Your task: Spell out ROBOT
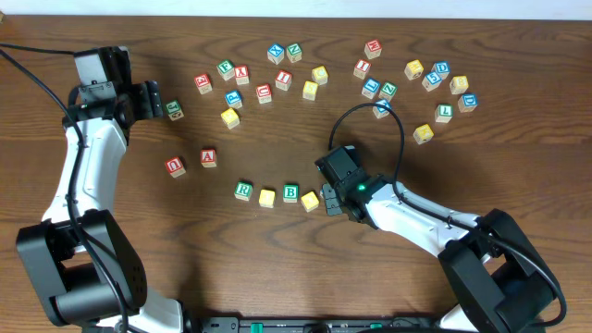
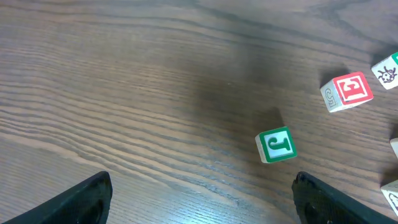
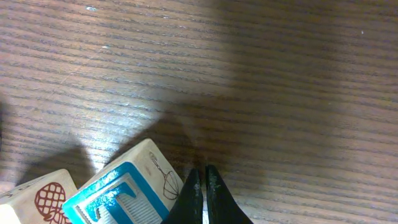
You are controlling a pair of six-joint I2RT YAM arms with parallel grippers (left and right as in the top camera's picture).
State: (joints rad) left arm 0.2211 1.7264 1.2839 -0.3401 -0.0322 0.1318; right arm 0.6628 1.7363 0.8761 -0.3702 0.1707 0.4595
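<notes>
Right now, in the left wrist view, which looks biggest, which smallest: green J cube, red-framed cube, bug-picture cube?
1. red-framed cube
2. green J cube, nearly alike
3. bug-picture cube, cut off by the frame: unsure

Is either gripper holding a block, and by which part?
Nothing is held. The right gripper is shut, empty, beside the blue-framed wooden cube; the left gripper is open, empty.

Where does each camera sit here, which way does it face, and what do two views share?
Overhead: fixed above the table, looking straight down at scattered cubes; left arm and right arm show, with left pincer and right pincer.
Left wrist: on the left arm, looking down at the wood; the left pincer, open, flanks the frame, a green-framed cube ahead.
Right wrist: low over the table; the right pincer, shut, sits beside a blue-framed cube.
Shared: overhead and left wrist both show the green-framed cube.
</notes>
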